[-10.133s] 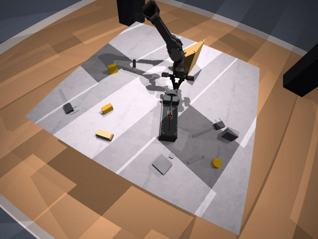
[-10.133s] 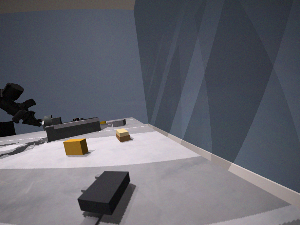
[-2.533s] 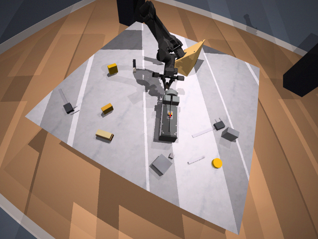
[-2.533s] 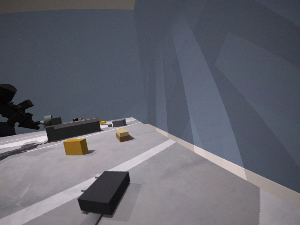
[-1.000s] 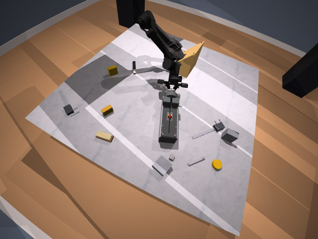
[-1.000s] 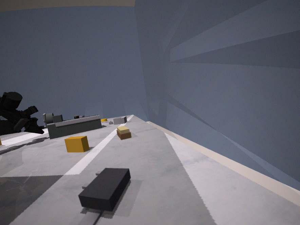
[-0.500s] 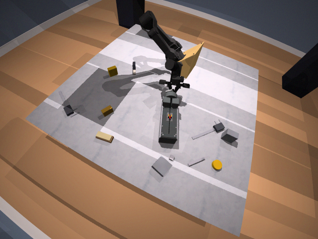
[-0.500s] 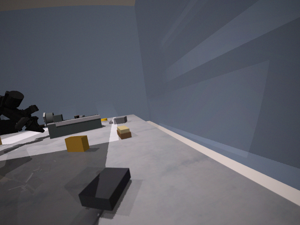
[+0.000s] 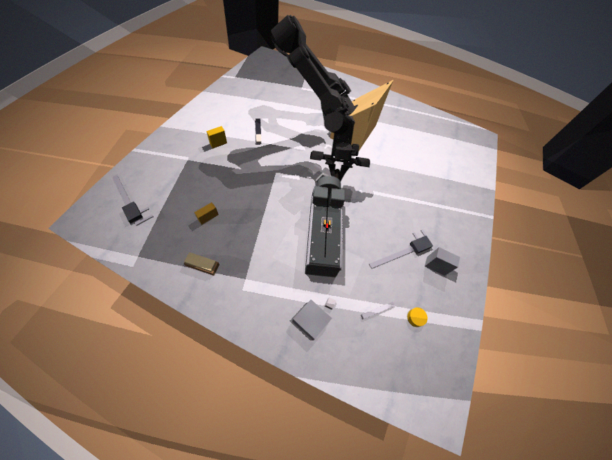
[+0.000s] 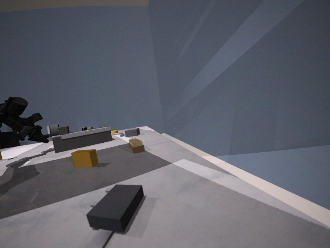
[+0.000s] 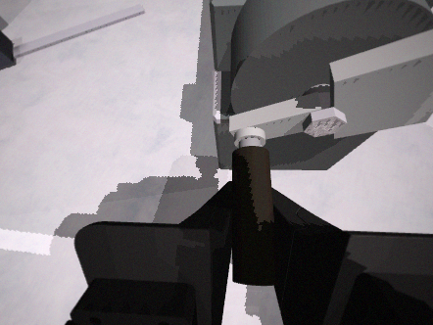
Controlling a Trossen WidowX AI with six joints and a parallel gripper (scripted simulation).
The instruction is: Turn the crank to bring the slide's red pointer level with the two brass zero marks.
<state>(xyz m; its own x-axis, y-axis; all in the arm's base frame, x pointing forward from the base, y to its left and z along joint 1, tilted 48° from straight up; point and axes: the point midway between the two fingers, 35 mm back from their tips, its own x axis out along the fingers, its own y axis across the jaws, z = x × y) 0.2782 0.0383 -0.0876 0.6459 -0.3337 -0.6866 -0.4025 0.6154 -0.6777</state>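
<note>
- Gripper [image 9: 338, 174] [image 10: 48, 138] [image 11: 245, 189]: nearly closed, clamped on handle [image 10: 45, 135] [image 11: 252, 215].
- Machine [image 9: 334, 247] [image 10: 82, 142] [image 11: 281, 59]: six o'clock of gripper, top view.
- Pointer [image 9: 327, 225]: beside brass marks [image 9: 329, 222]; level unconfirmed. Advise small, slow turns following the handle's arc, checking alignment before release.

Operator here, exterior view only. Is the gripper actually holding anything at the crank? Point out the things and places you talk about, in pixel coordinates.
Observer: Yes. In the wrist view the gripper [image 9: 338, 175] [image 10: 46, 138] [image 11: 245, 189] is shut on the crank's dark brown handle [image 10: 45, 135] [image 11: 252, 215].
Operator: Where's the slide's pointer? I only get a dark lump on the machine.
Observer: From the top, the red pointer [image 9: 327, 225] is near the middle of the machine's long top [image 9: 334, 247]. Too small there to call it level with the brass marks.
</note>
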